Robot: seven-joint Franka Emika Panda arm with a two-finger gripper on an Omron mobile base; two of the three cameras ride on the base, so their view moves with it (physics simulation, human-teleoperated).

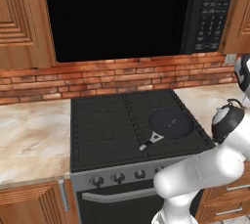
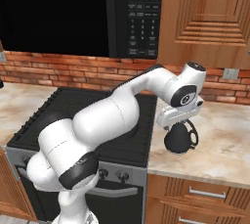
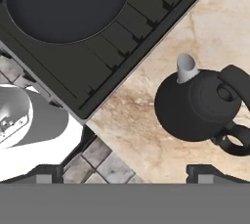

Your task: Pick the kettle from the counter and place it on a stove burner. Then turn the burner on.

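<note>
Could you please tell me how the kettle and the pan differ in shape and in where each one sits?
The kettle is tall and rounded with a pale spout and arched handle; the pan is flat and round with a straight handle. The kettle stands on the counter; the pan lies on the stove burner grates. Both are dark.

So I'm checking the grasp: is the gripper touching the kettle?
Apart. In the hand view the open gripper has its fingertips near the frame's bottom, with bare counter between them and the kettle.
</note>
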